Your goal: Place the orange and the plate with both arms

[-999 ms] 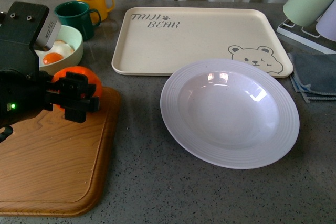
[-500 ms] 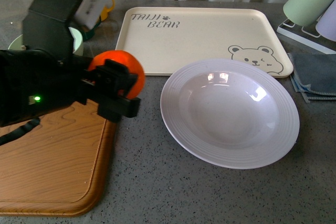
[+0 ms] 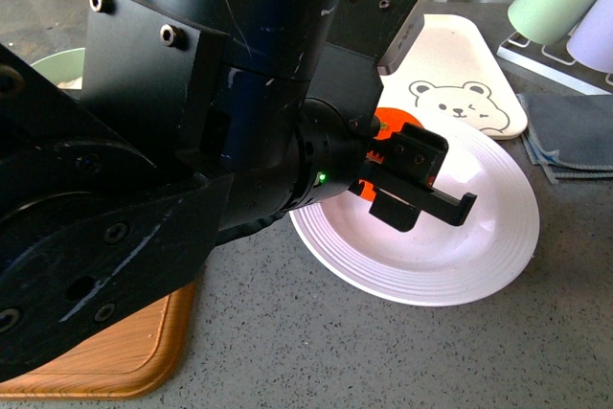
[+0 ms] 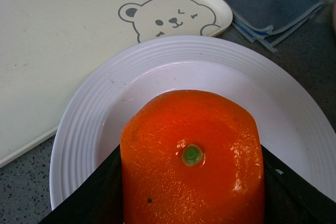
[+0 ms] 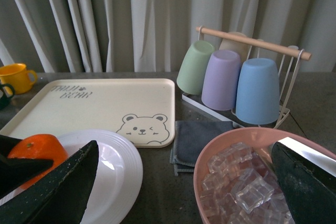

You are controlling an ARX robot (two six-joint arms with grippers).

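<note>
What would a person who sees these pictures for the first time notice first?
The big black left arm fills the front view, its hand gripping the bright orange over the white plate. In the right wrist view, a pink bowl of ice cubes stands out nearby.

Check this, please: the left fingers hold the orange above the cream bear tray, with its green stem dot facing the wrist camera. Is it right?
Not quite. The left fingers hold the orange above the white plate, not the bear tray, which lies beside it. The left wrist view shows this; the rest is right.
</note>
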